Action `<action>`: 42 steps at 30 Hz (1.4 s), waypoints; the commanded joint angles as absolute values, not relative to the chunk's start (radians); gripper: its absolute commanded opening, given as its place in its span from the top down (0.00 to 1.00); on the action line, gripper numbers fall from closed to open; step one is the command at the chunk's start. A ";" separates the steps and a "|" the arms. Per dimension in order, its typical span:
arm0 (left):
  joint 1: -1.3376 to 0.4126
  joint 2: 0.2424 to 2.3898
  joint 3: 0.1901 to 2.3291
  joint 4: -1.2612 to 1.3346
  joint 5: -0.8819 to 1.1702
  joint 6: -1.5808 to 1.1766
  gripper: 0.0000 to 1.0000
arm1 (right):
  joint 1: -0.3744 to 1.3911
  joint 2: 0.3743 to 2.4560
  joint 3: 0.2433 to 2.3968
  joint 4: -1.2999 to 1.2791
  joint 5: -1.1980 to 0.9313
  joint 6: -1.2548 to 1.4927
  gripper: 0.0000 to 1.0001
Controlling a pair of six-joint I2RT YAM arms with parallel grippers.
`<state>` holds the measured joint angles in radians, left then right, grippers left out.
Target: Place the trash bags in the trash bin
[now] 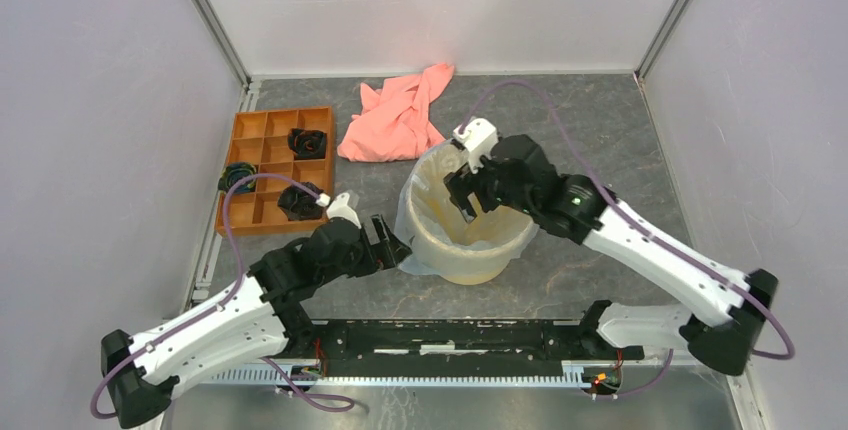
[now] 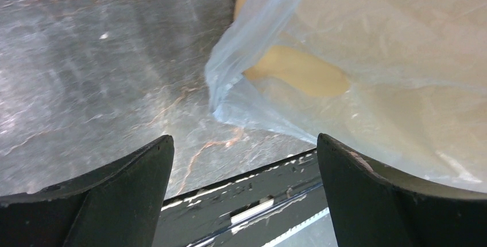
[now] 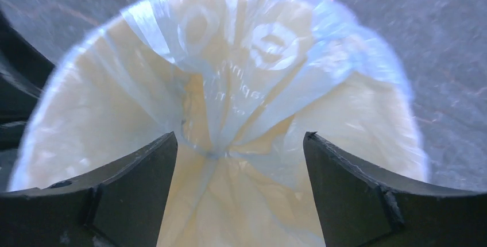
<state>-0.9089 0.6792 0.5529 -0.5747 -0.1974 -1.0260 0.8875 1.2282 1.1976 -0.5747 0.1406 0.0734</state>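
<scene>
The trash bin (image 1: 482, 262), a cream bucket, stands mid-table. The trash bag (image 1: 414, 222), thin bluish film, lines it and drapes over its rim and down the left side. My left gripper (image 1: 396, 248) sits low at the bin's left side, open. In the left wrist view that gripper (image 2: 244, 146) has only table and the black base rail between its fingers, with the bag (image 2: 344, 34) hanging ahead and a patch of the bin (image 2: 298, 76) showing under the film. My right gripper (image 1: 463, 196) hovers over the bin's mouth, open. In the right wrist view the gripper (image 3: 240, 141) looks down onto the bag (image 3: 247, 46), whose film bunches to a point between the spread fingers, ungripped.
An orange compartmented tray (image 1: 262, 155) with dark items (image 1: 308, 142) lies at the back left. A salmon-pink cloth (image 1: 395, 122) lies behind the bin. The black base rail (image 1: 450, 335) runs along the near edge. Grey walls close in the left, right and back.
</scene>
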 commanded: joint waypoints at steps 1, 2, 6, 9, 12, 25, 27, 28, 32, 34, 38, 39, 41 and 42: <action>-0.904 0.738 0.521 -0.318 -0.099 -0.937 0.00 | 0.885 1.107 1.238 -0.591 0.189 0.064 0.10; -0.904 0.752 0.511 -0.266 -0.077 -0.911 0.00 | 0.887 1.081 1.227 -0.579 0.189 0.062 0.09; -0.905 0.798 0.485 -0.112 -0.053 -0.752 0.00 | 0.887 0.967 1.152 -0.507 0.184 0.041 0.05; -0.905 0.793 0.455 -0.013 -0.098 -0.610 0.00 | 0.885 0.916 1.118 -0.482 0.188 0.017 0.03; -0.905 0.803 0.444 0.097 -0.117 -0.497 0.00 | 0.887 0.876 1.100 -0.473 0.192 0.008 0.02; -0.905 1.232 0.587 0.506 0.147 -0.236 0.01 | 0.887 0.678 1.004 -0.465 0.226 -0.081 0.02; -0.908 1.318 0.646 0.547 0.172 -0.227 0.01 | 0.886 0.652 1.002 -0.478 0.244 -0.084 0.02; -0.908 1.359 0.679 0.562 0.182 -0.224 0.02 | 0.887 0.639 0.998 -0.482 0.252 -0.085 0.02; -0.928 1.537 0.809 0.653 0.196 -0.221 0.02 | 0.887 0.595 0.986 -0.496 0.277 -0.087 0.02; -0.942 1.641 0.911 0.660 0.215 -0.221 0.02 | 0.886 0.579 0.988 -0.507 0.294 -0.089 0.02; -0.990 1.875 1.141 0.656 0.263 -0.221 0.02 | 0.887 0.540 0.994 -0.516 0.340 -0.086 0.02; -1.006 1.923 1.203 0.649 0.273 -0.227 0.02 | 0.886 0.532 0.998 -0.518 0.348 -0.084 0.02; -1.040 1.996 1.300 0.629 0.273 -0.223 0.03 | 0.887 0.516 1.006 -0.520 0.368 -0.082 0.02; -1.057 2.019 1.330 0.623 0.259 -0.215 0.03 | 0.886 0.506 1.008 -0.521 0.380 -0.081 0.02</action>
<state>-0.9905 1.9373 1.1915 0.5781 0.2241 -0.2874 0.8871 0.5381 0.9943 -0.5247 0.3157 -0.0769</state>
